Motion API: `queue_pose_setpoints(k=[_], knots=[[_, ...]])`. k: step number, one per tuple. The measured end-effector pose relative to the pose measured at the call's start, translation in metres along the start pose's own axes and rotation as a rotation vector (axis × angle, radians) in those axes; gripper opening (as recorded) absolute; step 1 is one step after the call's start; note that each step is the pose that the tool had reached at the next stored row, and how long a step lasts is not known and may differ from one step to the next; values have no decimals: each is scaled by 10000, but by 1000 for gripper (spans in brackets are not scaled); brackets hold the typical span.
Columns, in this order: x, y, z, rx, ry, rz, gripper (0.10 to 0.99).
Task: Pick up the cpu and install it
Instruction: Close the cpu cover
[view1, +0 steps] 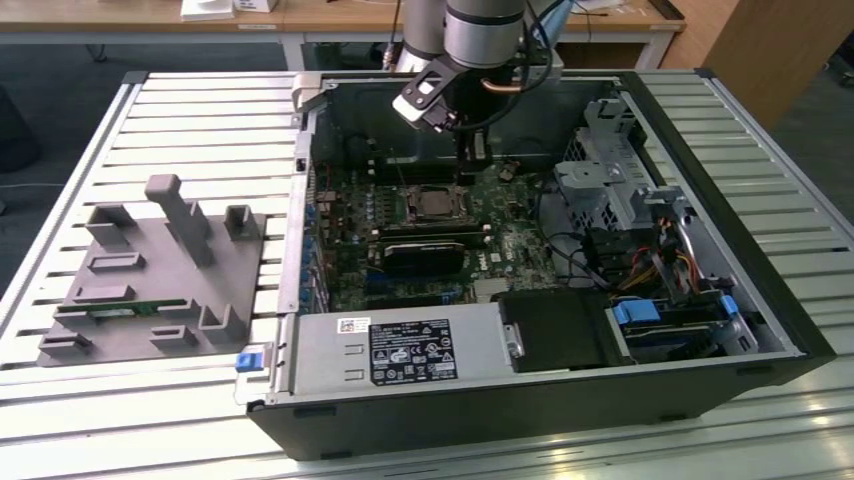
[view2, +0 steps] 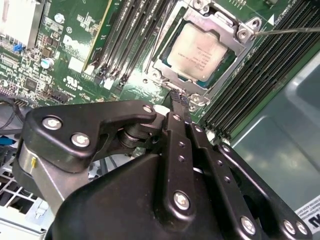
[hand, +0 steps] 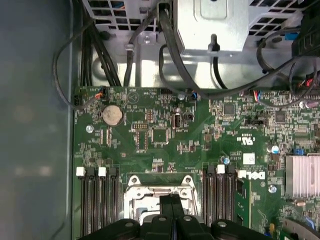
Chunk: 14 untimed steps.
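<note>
Second wrist view, upper centre: cpu (view2: 200, 52) lies flat in its socket (view2: 239, 31), so my claw (view2: 179, 98) hangs beside it, pinched narrow, empty.

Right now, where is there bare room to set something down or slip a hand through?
Bare slats of the table lie between the grey fixture and the far edge, and more run along the exterior view's right of the computer case. Inside the case it is crowded: the gripper hangs close by the cpu, with cables beside.
</note>
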<state>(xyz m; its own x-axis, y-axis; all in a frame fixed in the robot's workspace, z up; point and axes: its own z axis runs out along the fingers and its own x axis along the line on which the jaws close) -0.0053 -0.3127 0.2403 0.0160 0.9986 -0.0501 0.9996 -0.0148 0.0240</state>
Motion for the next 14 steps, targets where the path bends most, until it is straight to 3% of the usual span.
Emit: queue_pose_setpoints(k=[14], knots=[[0, -63, 16, -2, 5, 0, 106]])
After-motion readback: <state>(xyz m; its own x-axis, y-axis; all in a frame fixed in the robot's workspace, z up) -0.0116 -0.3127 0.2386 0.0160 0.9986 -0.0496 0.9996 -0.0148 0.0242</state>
